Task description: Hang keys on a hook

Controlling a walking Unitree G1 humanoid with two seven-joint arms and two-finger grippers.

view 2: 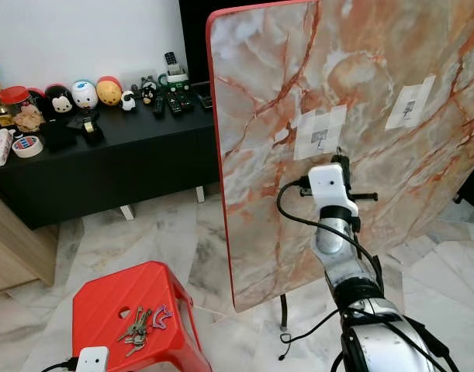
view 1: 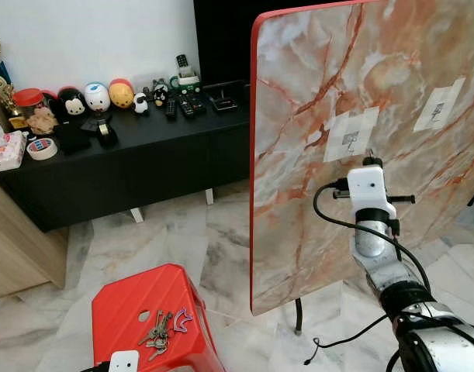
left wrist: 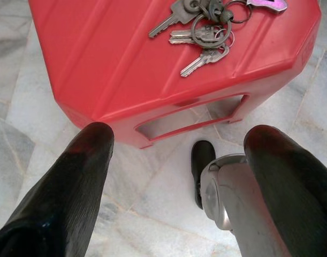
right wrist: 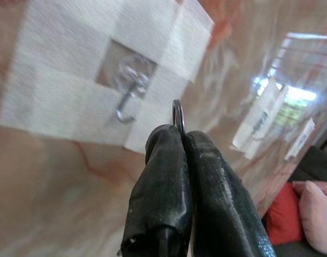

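A marble-tiled floor [view 1: 182, 232] is seen, with a long black cabinet [view 1: 128, 147] of toy figures and remotes against the white wall. A marble-patterned board [view 1: 361, 116] with a red edge is stood upright, and a small hook [right wrist: 128, 101] is taped to it. A red stool [view 2: 128, 310] is placed lower left, a bunch of keys [left wrist: 206, 32] lying on its top. The right gripper [right wrist: 179, 139] is raised just before the hook, its fingers pressed together on a thin metal ring [right wrist: 177, 113], a detail given by the right wrist view. The left gripper [left wrist: 179, 144] is held spread beside the stool.
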